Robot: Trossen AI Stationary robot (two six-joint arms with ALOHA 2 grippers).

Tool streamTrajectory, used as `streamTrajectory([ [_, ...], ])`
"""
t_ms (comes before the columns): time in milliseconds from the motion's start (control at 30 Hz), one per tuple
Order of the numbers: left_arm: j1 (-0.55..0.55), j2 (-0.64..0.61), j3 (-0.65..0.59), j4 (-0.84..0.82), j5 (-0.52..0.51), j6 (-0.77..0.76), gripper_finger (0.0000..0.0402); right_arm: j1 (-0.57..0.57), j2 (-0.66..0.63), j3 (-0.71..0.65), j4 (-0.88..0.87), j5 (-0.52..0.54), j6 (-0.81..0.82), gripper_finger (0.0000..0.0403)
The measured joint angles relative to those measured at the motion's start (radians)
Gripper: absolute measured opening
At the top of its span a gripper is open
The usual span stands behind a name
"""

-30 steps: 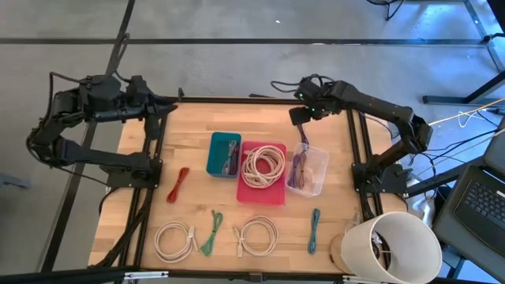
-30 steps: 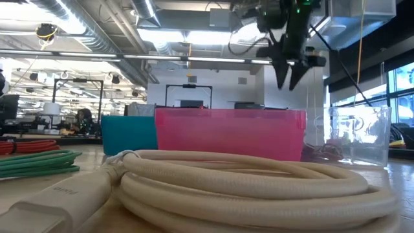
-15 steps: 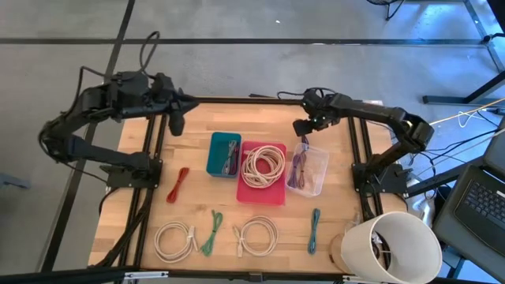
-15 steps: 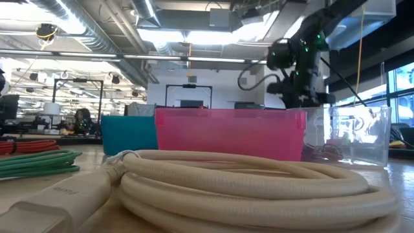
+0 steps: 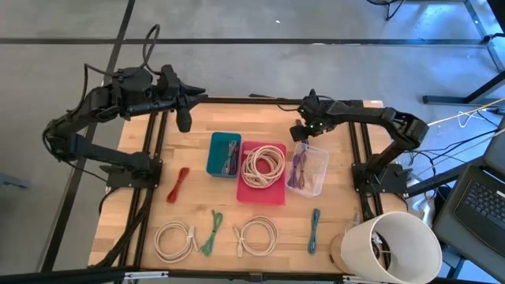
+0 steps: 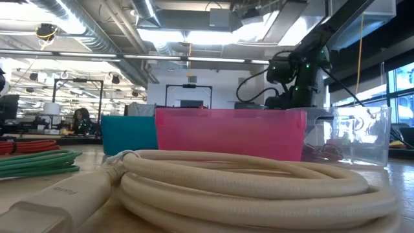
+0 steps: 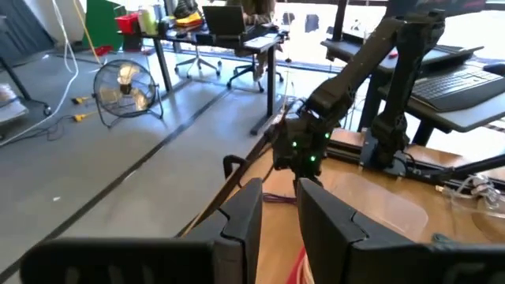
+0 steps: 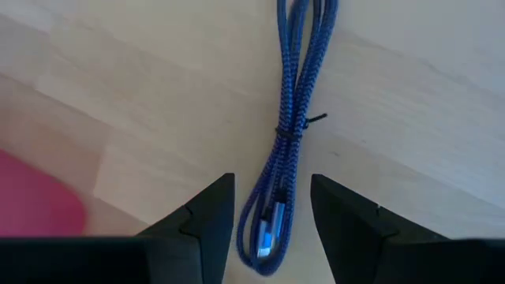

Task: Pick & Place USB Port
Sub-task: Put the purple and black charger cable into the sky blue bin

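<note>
A blue braided USB cable (image 8: 290, 118), bundled with a small tie, lies flat on the wooden table between the far edge and the bins. My right gripper (image 8: 272, 183) is open and points down over it, one finger on each side of the bundle's plug end, not touching that I can see. From above, that gripper (image 5: 302, 133) is just beyond the clear bin's (image 5: 309, 171) far left corner. My left gripper (image 5: 184, 121) is nearly closed and hangs in the air over the table's far left corner; its own view shows its fingers (image 7: 278, 207) holding nothing.
A teal bin (image 5: 213, 155) holds dark cables, a pink bin (image 5: 246, 192) holds a coiled white cable, and the clear bin holds purple cables. Red (image 5: 177, 184), green (image 5: 211, 233) and teal (image 5: 315, 230) cables and two white coils (image 5: 175, 241) lie toward the near edge. A white bucket (image 5: 390, 248) stands at the near right.
My right gripper has come down from high above the table and a little toward the near edge, onto the blue cable beside the clear bin. My left arm has swung out toward the table's right, and its gripper has risen slightly over the far left corner.
</note>
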Motion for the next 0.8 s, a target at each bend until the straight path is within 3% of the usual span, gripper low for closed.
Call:
streamTrajectory([
  [367,0.0,0.0,0.0,0.0,-0.003,0.0,0.0075,0.0,0.104,0.002,0.032,0.005,-0.01,0.0157],
  [500,0.0,0.0,0.0,0.0,-0.004,0.0,0.0075,0.0,0.103,0.002,0.029,0.016,-0.02,0.0116],
  [667,0.0,0.0,0.0,-0.001,-0.004,0.0,0.0075,-0.001,0.103,0.001,0.029,0.022,-0.037,0.0027],
  [800,0.0,0.0,0.0,-0.001,-0.004,0.0,0.0075,0.0,0.104,0.002,0.053,0.015,-0.049,0.0017],
])
